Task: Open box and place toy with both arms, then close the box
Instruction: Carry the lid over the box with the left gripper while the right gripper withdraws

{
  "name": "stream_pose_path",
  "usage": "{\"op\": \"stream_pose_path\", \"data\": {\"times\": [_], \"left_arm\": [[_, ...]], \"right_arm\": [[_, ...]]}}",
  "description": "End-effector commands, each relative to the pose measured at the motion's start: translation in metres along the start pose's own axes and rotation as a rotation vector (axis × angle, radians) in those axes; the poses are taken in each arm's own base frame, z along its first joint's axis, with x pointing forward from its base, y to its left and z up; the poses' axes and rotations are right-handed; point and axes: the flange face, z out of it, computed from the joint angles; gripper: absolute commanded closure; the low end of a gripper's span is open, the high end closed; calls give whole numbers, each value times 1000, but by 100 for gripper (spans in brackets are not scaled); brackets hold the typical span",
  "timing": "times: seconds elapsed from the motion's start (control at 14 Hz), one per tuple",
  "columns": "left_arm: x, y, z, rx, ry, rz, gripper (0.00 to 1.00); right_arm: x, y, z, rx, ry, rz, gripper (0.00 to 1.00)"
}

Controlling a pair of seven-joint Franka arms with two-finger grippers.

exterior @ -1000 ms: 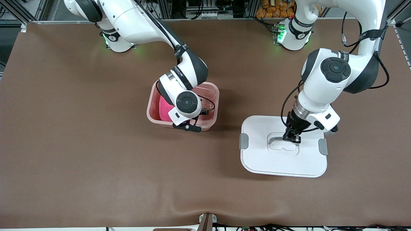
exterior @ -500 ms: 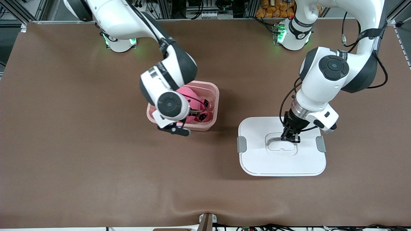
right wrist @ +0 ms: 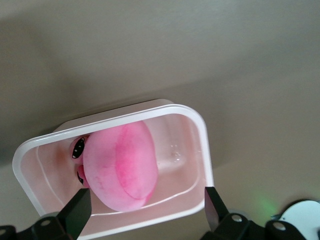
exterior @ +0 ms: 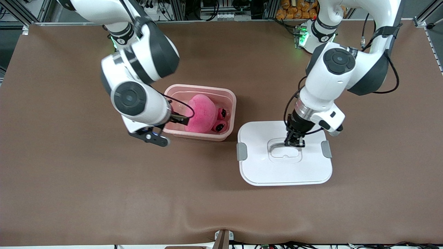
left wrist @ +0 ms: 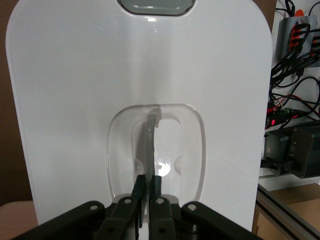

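Note:
The open pink box (exterior: 229,95) stands mid-table with the pink toy (exterior: 202,112) lying inside it, dark eyes toward the left arm's end. My right gripper (exterior: 178,119) hangs open over the box's rim at the right arm's end; in the right wrist view its fingers (right wrist: 80,207) straddle the box (right wrist: 200,135) and the toy (right wrist: 120,170) from above, touching neither. My left gripper (exterior: 294,141) is shut on the clear handle (left wrist: 150,125) of the white lid (exterior: 283,169), which it holds well above the table beside the box.
Grey clips (exterior: 242,151) sit on the lid's two short ends. Brown mat (exterior: 104,190) covers the table. A small bracket (exterior: 221,238) stands at the edge nearest the front camera. Both arm bases line the edge farthest from it.
My right gripper rose out of the box and drew back toward its own end, leaving the toy inside. My left gripper carried the lid toward the box.

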Motion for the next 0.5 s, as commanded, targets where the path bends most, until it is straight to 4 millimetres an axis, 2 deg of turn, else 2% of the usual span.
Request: {"op": "stream_pose_path", "data": {"times": [0.0,0.14,0.21,0.36,0.43], "left_arm": [[-25,-4,-35,29,-2,15,100],[-42,-9,-55,33,-14,27,100],[-52,-17,-57,49,-9,16,100],[-93,-49,-50,107,13,70,100],[-113,-58,-55,102,0,66,100]], "right_arm": [[0,32,-29,8,4,32,0],[-2,49,-44,4,-7,45,0],[-6,58,-55,12,-3,39,0],[-3,85,-73,20,-9,1,0],[-1,98,-81,23,-11,-24,0]]}}
